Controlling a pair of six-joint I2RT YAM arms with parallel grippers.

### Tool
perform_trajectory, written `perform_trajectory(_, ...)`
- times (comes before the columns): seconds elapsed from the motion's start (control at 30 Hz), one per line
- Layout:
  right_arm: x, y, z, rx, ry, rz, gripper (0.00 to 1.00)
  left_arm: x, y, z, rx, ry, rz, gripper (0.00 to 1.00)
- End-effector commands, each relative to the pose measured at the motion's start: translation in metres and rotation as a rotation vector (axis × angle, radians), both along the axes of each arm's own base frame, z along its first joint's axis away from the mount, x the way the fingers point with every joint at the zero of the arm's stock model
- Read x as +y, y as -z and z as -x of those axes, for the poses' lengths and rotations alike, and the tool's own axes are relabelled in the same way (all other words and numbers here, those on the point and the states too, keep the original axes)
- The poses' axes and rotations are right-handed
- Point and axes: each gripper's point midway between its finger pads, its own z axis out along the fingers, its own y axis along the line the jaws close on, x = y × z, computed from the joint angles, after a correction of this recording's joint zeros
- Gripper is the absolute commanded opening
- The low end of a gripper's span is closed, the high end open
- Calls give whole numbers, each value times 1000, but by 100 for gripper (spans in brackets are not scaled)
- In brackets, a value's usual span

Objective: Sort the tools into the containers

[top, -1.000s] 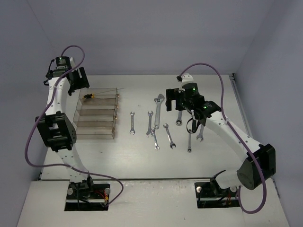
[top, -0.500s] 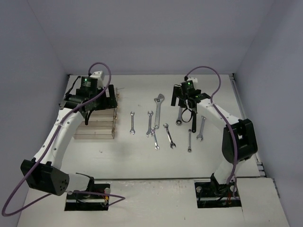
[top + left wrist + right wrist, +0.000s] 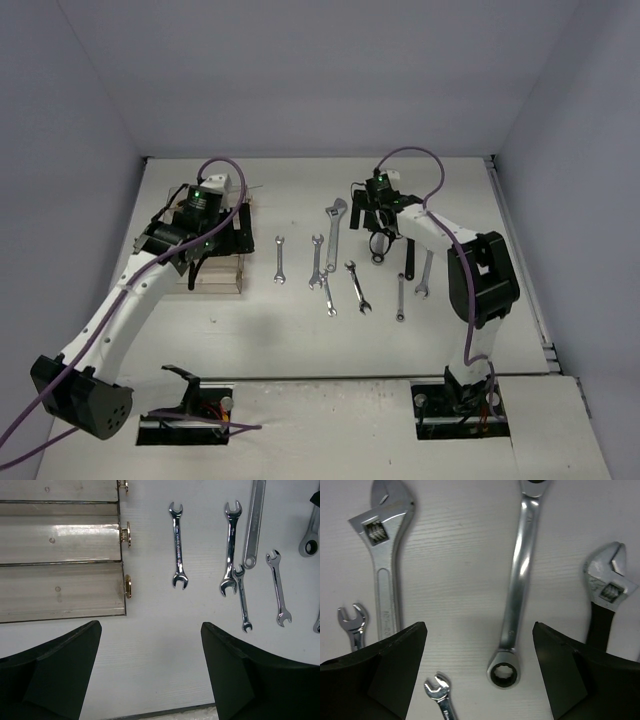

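Several silver wrenches lie in a loose row mid-table, among them a small one [image 3: 279, 260], a long adjustable one [image 3: 335, 230] and a ratchet wrench [image 3: 380, 246]. A black-handled wrench [image 3: 410, 262] lies to their right. The clear bins [image 3: 218, 280] stand at the left, mostly hidden under my left arm. My left gripper [image 3: 226, 228] hovers open and empty at the bins' right edge; its wrist view shows the bins [image 3: 60, 587] and the small wrench [image 3: 178, 545]. My right gripper [image 3: 479, 672] is open above the ratchet wrench [image 3: 516, 590], between the adjustable wrench [image 3: 384, 570] and the black-handled wrench [image 3: 604, 605]. The yellow-black rods are hidden.
Walls close the table on the left, back and right. The table's near edge [image 3: 320, 378] runs in front of the arm bases. More small wrenches [image 3: 357, 288] lie nearer me than the right gripper [image 3: 372, 215].
My left arm has swung from the far left over the bins towards the wrenches. My right gripper has come down over the ratchet wrench. The left one stays open; the right one is starting to close.
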Motion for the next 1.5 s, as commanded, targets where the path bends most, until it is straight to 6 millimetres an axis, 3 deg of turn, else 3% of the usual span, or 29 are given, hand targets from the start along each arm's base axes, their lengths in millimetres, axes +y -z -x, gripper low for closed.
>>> perform_trajectory(0.0, 35, -32, -16, -91, -47, -68, 84, -4, -20, -20, -75, -26, 11, 78)
perform_trajectory(0.13, 16, -34, -9, -108, 19, -22, 82, -17, -17, -30, -54, -2, 4, 78)
perform_trajectory(0.27, -27, -35, 6, -103, 102, 3, 76, -30, -18, -36, -47, 18, 14, 78)
perform_trajectory(0.4, -60, -16, 28, -46, 140, 23, 73, -40, -11, -38, -22, 46, 8, 78)
perform_trajectory(0.8, -85, 31, 54, 83, 183, 46, 69, -51, -5, -39, -5, 82, 10, 78)
perform_trajectory(1.3, -99, 54, 40, 154, 118, 46, 62, -54, 2, -36, 9, 92, 8, 78)
perform_trajectory(1.47, -100, 63, 42, 184, 112, 31, 54, -56, 2, -36, 10, 97, 7, 78)
